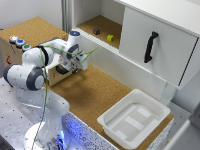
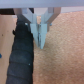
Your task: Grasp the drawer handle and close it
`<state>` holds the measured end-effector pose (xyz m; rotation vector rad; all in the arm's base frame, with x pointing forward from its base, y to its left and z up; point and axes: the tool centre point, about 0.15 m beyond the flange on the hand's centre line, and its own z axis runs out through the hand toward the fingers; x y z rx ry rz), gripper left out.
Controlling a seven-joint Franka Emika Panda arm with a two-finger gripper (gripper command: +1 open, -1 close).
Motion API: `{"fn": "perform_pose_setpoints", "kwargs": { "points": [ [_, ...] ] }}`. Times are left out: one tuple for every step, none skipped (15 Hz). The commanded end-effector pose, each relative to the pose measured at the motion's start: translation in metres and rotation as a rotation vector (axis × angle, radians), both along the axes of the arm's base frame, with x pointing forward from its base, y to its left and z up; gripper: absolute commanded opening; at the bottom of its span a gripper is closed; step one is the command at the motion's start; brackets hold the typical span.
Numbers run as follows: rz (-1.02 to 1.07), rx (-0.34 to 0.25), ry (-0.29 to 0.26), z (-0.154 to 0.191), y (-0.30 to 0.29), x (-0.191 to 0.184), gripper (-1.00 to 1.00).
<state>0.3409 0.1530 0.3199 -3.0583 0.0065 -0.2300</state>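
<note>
My gripper sits low in front of the light wooden box at the exterior view's left. The arm covers most of the drawer; only its light wooden front and black handle show beside the wrist. In the wrist view a black, rough-looking bar, which I take for the drawer handle, runs alongside my gripper. The pale fingers stand close together just beside the bar, not around it. Nothing is between them. Cork floor lies under the tips.
The box carries coloured buttons on top. A big white cabinet with an upright black door handle stands at the back right. Small objects lie on its cork shelf. A white plastic tray sits at the front right.
</note>
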Motion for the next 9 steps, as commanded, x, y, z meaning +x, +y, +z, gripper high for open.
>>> {"fn": "perform_pose_setpoints", "kwargs": {
  "points": [
    [0.054, 0.003, 0.010, -0.005, 0.059, 0.009, -1.00],
    [0.062, 0.004, 0.011, -0.005, 0.071, 0.011, -1.00],
    [0.065, 0.005, 0.007, -0.004, 0.080, 0.014, -1.00],
    [0.075, 0.006, 0.002, -0.003, 0.090, 0.018, -1.00],
    [0.078, 0.008, 0.000, -0.002, 0.098, 0.021, -1.00],
    [0.079, 0.009, -0.006, -0.001, 0.107, 0.026, -1.00],
    [0.081, 0.014, -0.010, 0.000, 0.116, 0.030, -1.00],
    [0.080, 0.022, -0.013, 0.001, 0.124, 0.032, -1.00],
    [0.084, 0.028, -0.017, 0.003, 0.133, 0.036, -1.00]
  ]
}}
